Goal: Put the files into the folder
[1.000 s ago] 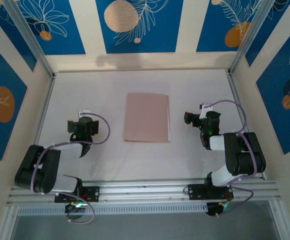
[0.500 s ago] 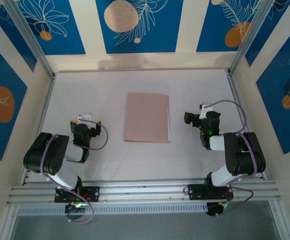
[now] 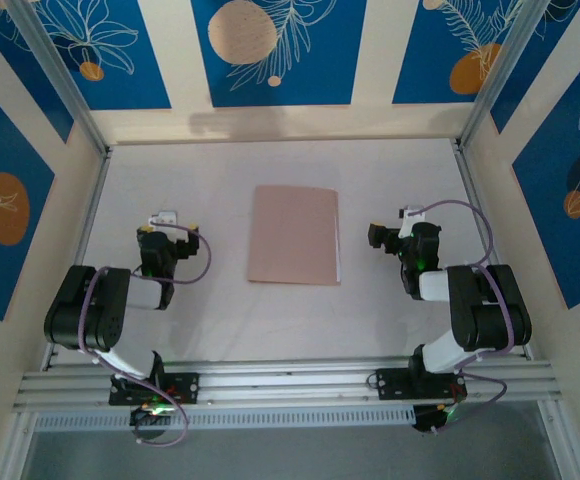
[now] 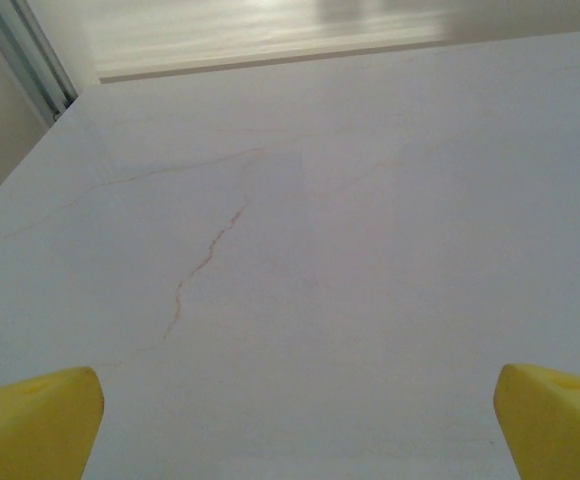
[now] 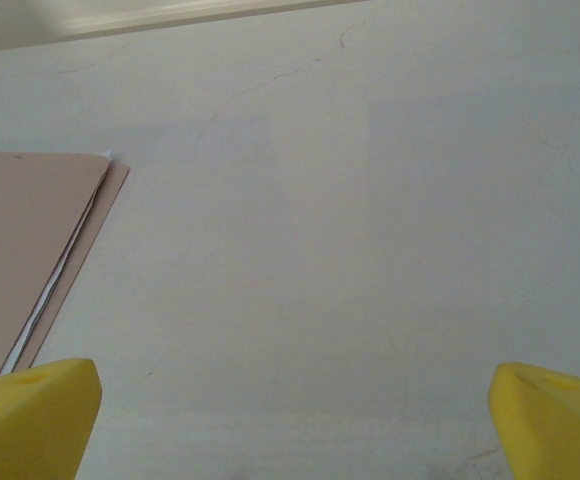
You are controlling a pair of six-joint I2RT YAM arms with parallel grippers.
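Mid-table point(image 3: 220, 180), pinkish-tan folder point(image 3: 293, 236) closed over white files point(image 5: 54, 290); flanking, left gripper point(image 4: 295, 425) and right gripper point(image 5: 292, 425), spread wide, empty.

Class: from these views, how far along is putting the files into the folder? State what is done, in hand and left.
Done, apparently: the folder lies closed on the table, white edges of the files showing between its covers. In hand: nothing; the left gripper and right gripper are open, empty, apart from it. Left: probably nothing, though the sheets inside cannot be counted.
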